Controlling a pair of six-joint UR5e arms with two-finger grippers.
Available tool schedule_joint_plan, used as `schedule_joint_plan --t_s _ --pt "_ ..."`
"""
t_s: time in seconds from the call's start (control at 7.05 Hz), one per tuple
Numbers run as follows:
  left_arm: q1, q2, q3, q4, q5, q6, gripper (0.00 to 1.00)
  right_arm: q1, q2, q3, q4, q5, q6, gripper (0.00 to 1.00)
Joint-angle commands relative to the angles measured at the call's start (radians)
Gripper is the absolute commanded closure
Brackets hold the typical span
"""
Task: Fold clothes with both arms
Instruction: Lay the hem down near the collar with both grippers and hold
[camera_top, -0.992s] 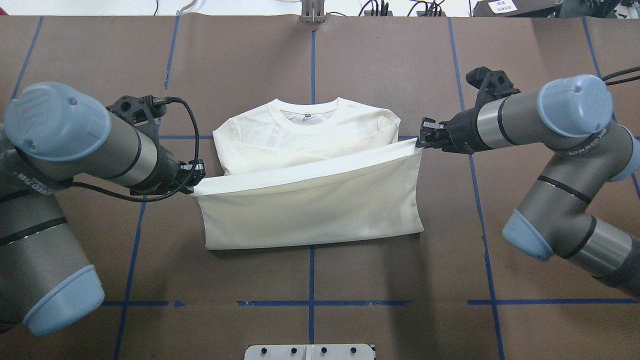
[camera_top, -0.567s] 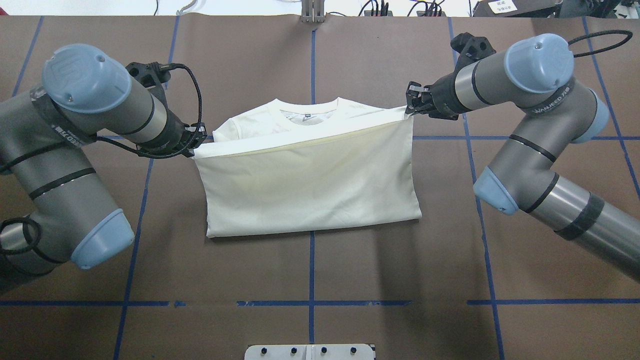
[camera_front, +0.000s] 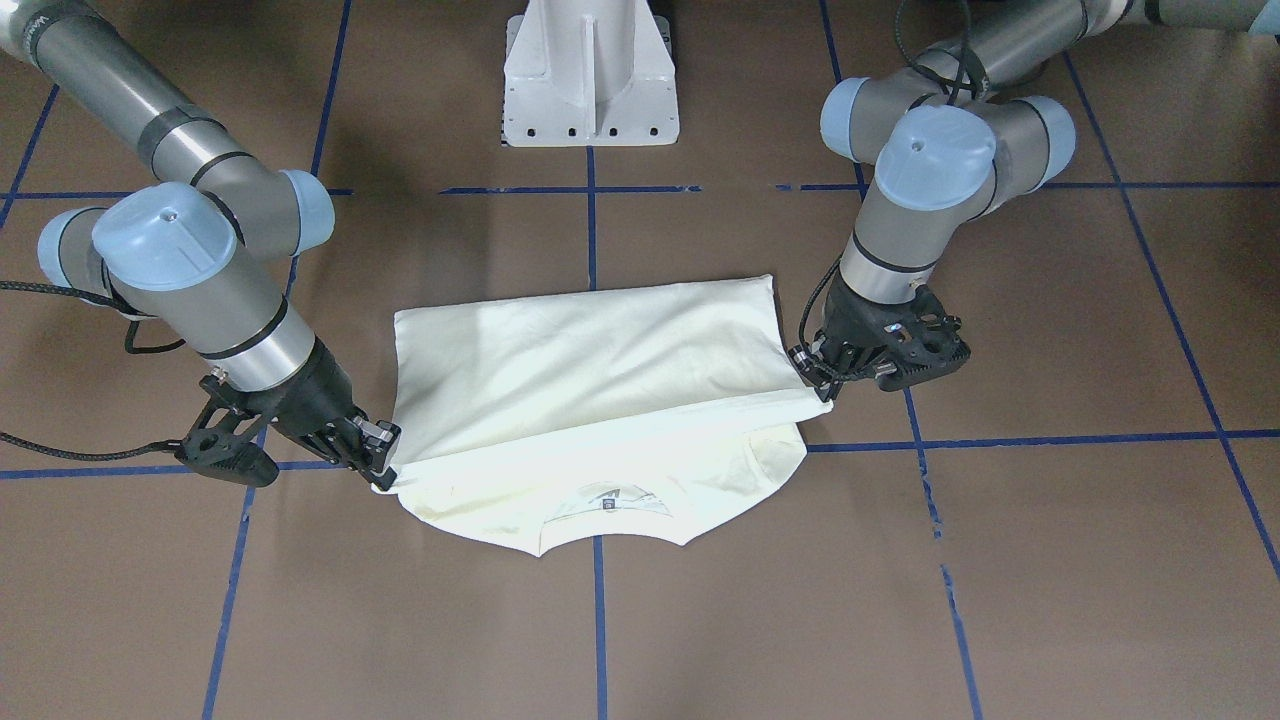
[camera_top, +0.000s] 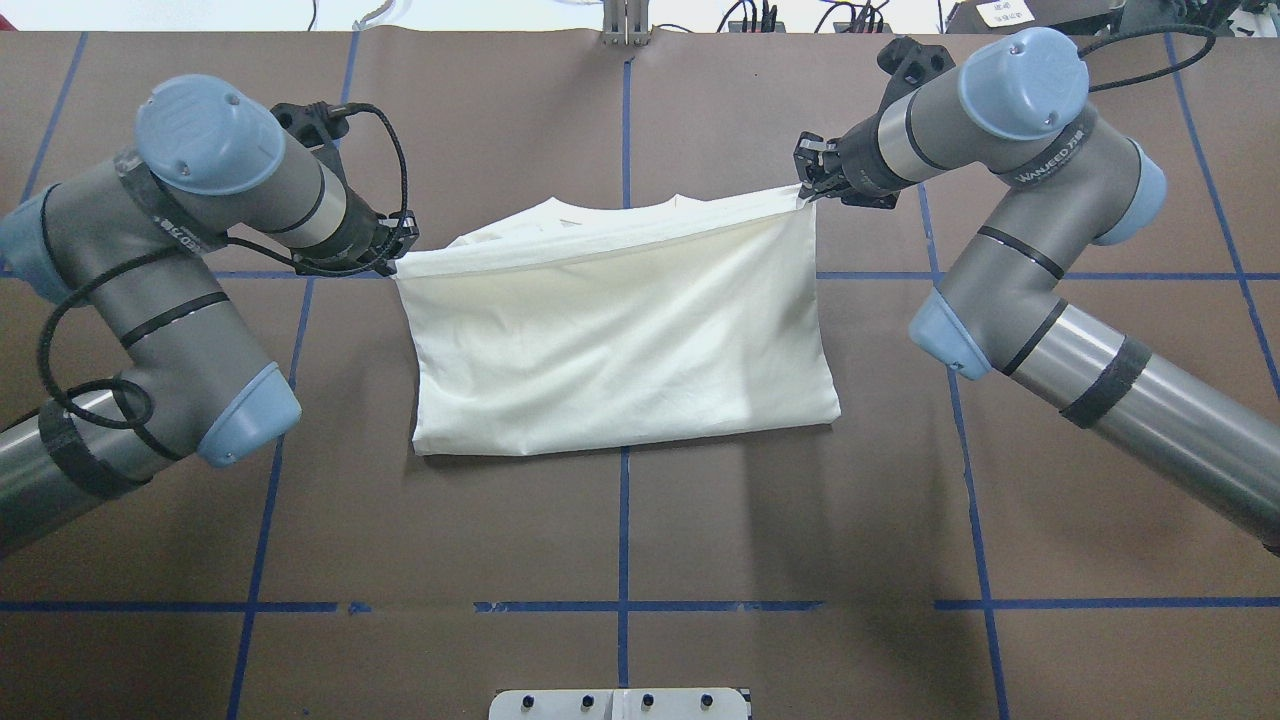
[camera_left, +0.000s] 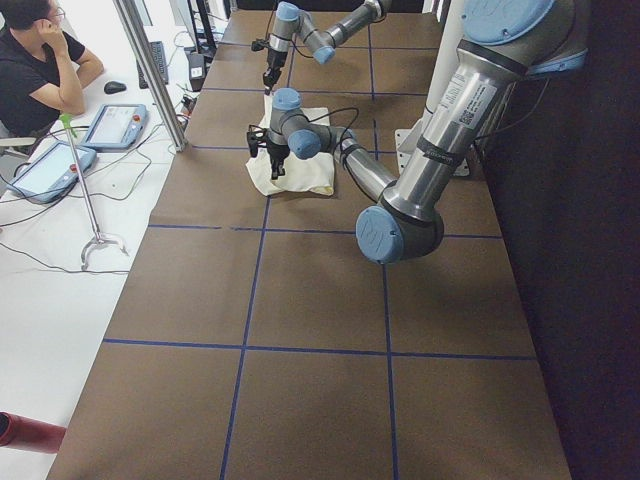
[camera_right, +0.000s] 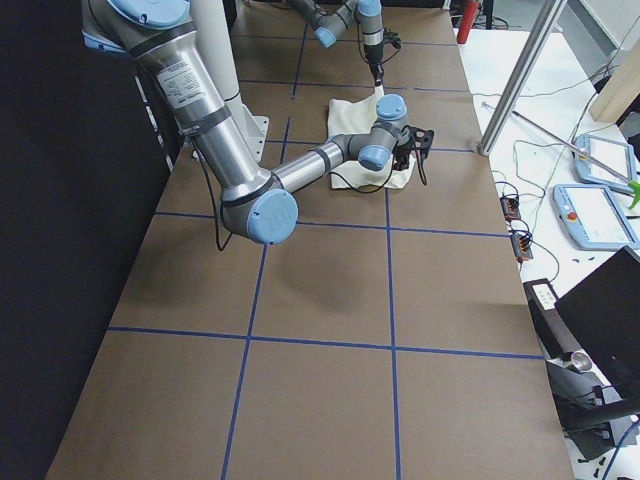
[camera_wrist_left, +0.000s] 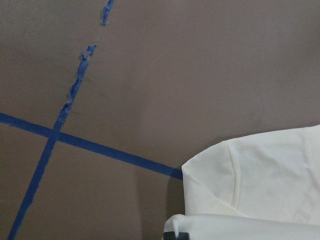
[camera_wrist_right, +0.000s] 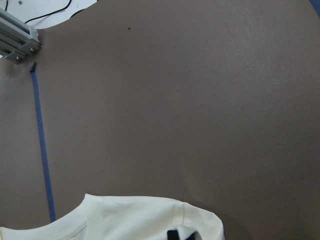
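Observation:
The cream-white shirt (camera_top: 620, 330) lies plain side up in the middle of the table, folded over itself. Its collar (camera_front: 600, 512) peeks out at the far edge, and the print is hidden. My left gripper (camera_top: 395, 262) is shut on the left corner of the folded-over hem and holds it just above the shoulder; it is on the right in the front-facing view (camera_front: 812, 385). My right gripper (camera_top: 805, 190) is shut on the hem's right corner, which also shows in the front-facing view (camera_front: 385, 468). The hem stretches taut between them. Both wrist views show a shoulder (camera_wrist_left: 260, 175) (camera_wrist_right: 140, 220) lying below.
The brown table (camera_top: 620, 540) carries blue tape grid lines (camera_top: 622, 520). The white pedestal base (camera_front: 590, 80) stands at the robot's side. An operator (camera_left: 40, 60) sits beyond the far edge with tablets (camera_left: 110, 125) on a white bench.
Both grippers have carried the hem away from the robot, over the shirt's upper part. The folded layer now covers nearly everything up to the collar.

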Motion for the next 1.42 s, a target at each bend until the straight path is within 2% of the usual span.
schedule_joint_plan --t_s 0.0,0.71,1.28 --pt "-0.013 -0.052 0.102 -0.052 0.003 -0.012 1.0 -0.004 0.033 -0.06 0.0 -0.007 -0.002 1.0" --pt "-0.013 -0.081 0.214 -0.121 0.008 -0.029 1.0 -0.006 0.076 -0.14 0.003 -0.014 -0.003 1.0" --pt "-0.013 -0.084 0.212 -0.122 0.008 -0.029 1.0 -0.006 0.078 -0.137 0.003 -0.007 -0.003 1.0"
